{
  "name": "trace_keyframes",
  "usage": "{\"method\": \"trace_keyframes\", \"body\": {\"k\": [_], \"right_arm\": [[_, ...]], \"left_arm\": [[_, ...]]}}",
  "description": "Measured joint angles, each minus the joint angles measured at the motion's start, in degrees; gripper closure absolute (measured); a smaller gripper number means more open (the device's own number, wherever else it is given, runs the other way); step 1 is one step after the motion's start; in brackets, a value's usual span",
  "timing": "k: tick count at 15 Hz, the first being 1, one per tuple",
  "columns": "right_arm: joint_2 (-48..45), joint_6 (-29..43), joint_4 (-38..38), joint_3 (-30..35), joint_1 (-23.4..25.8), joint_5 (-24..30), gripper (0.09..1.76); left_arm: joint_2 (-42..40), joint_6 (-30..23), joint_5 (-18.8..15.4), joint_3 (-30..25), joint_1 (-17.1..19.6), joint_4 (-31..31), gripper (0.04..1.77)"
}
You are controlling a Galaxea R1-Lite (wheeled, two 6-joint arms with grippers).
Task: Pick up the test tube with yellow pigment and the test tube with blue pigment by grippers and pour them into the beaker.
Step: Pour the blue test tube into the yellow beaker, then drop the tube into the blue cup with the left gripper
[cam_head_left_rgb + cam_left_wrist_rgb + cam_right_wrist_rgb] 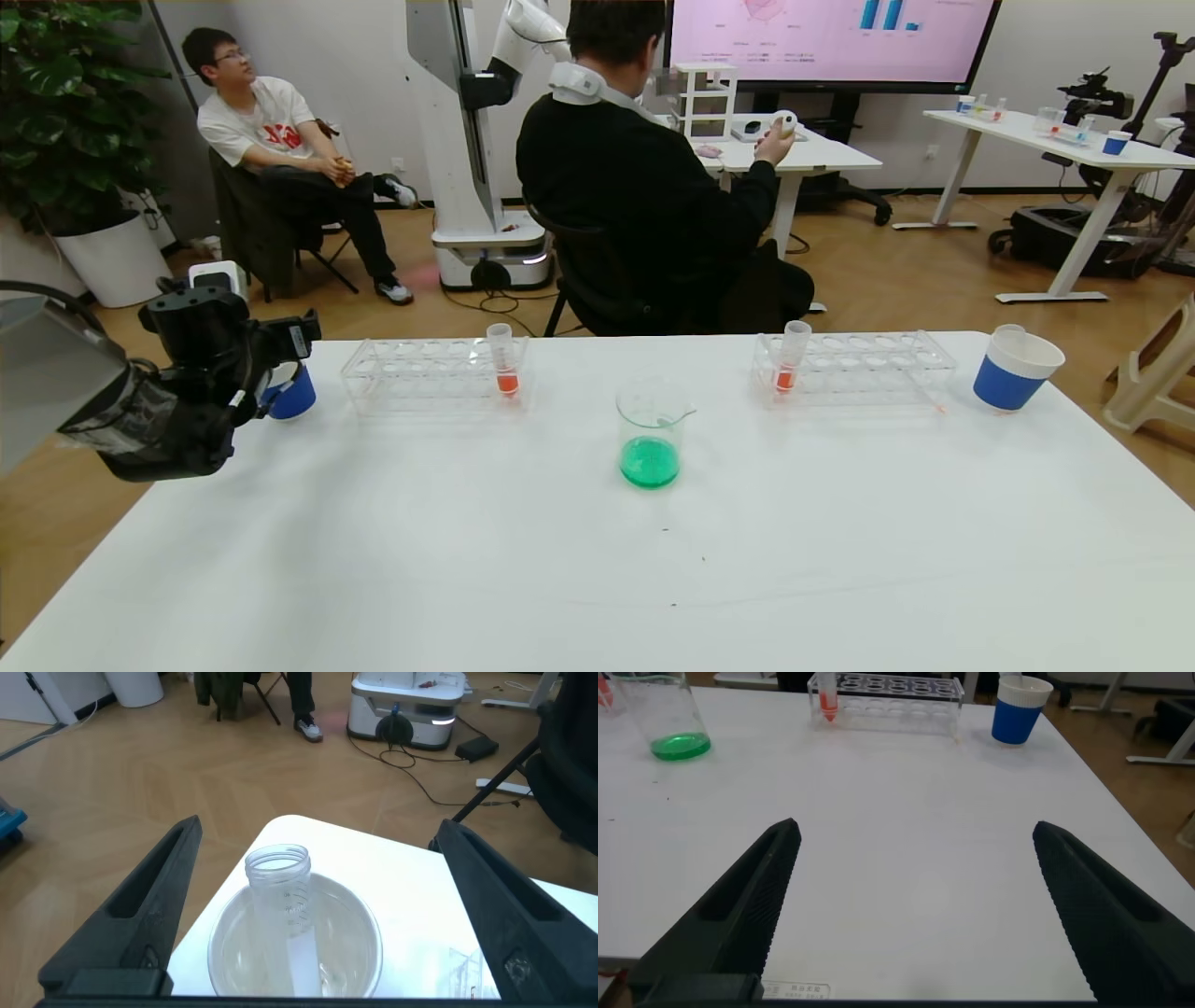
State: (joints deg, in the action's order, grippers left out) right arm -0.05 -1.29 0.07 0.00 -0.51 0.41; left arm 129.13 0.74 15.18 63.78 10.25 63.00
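I am hovering with jaws wide open, left gripper [318, 831] above an empty tube [277, 873] in the far-left paper cup [369, 929], right gripper [915, 831] idling near-right; the beaker [651, 434], mid-table with green liquid, is probably slick, fragile glass, best gripped mid-wall.

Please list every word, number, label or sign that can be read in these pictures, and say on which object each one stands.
None can be read.
Screen on the far wall: chart captions, too small.
Seated man's white T-shirt: red print, blurred.
Empty tube in the paper cup under the open left gripper: raised marks, illegible.
Small label at the right gripper: unreadable.
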Motion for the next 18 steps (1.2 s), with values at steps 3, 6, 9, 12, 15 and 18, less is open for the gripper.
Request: {"method": "trace_keyframes", "body": {"k": [3,6,9,12,15,18], "right_arm": [[0.0,0.0,0.0,0.0,0.0,0.0,0.11],[0.0,0.0,0.0,0.0,0.0,0.0,0.11],[0.0,0.0,0.0,0.0,0.0,0.0,0.11],[0.0,0.0,0.0,0.0,0.0,0.0,0.11],[0.0,0.0,0.0,0.0,0.0,0.0,0.11],[0.0,0.0,0.0,0.0,0.0,0.0,0.11]], "left_arm": [[-1.3,0.1,0.0,0.9,-1.0,-0.5,0.06],[-4.2,0.4,0.3,1.8,-6.4,-3.9,0.06],[-8.4,0.3,1.2,2.3,-13.6,-6.8,0.06],[-13.6,1.4,2.0,1.5,-16.4,-8.2,0.06],[-21.0,1.9,2.0,0.0,-16.5,-11.7,0.06],[-31.2,2.7,1.6,-3.0,-16.5,-15.5,0.06]]}}
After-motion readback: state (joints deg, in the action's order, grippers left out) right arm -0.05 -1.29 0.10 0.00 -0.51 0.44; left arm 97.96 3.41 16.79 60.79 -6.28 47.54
